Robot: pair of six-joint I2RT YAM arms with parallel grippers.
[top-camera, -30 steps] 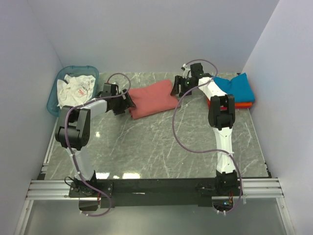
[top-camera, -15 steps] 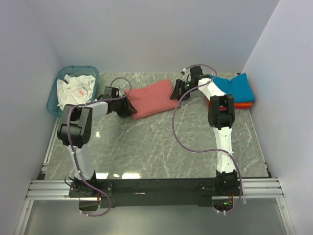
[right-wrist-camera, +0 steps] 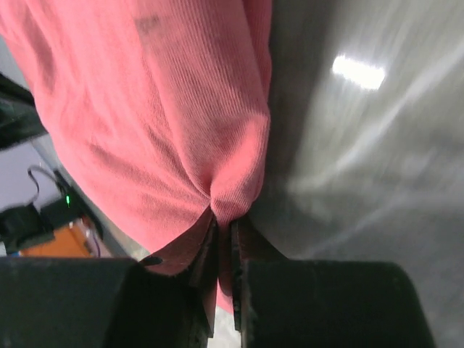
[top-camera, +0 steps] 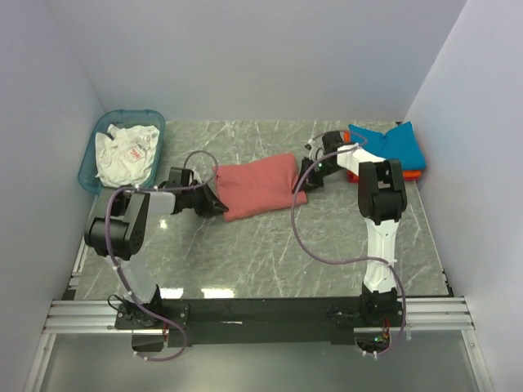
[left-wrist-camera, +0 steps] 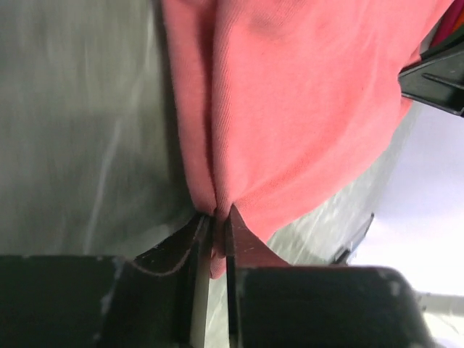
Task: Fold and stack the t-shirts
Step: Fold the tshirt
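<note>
A folded dusty-red t-shirt [top-camera: 260,184] lies on the grey marble table [top-camera: 270,245] between my two arms. My left gripper [top-camera: 221,207] is shut on its near-left corner, and the pinched cloth [left-wrist-camera: 216,217] bunches between the jaws. At the shirt's right edge my right gripper [top-camera: 301,184] is shut on a fold of the red cloth [right-wrist-camera: 226,210]. A teal-blue folded t-shirt [top-camera: 394,145] rests on an orange one [top-camera: 409,174] at the back right.
A translucent teal basket [top-camera: 90,159] holding white crumpled cloth [top-camera: 124,149] stands at the back left. White walls close the back and both sides. A black rail [top-camera: 261,314] runs along the near edge.
Both grippers have moved in onto the red t-shirt's ends and closed on its cloth. The shirt has shifted slightly toward the near side.
</note>
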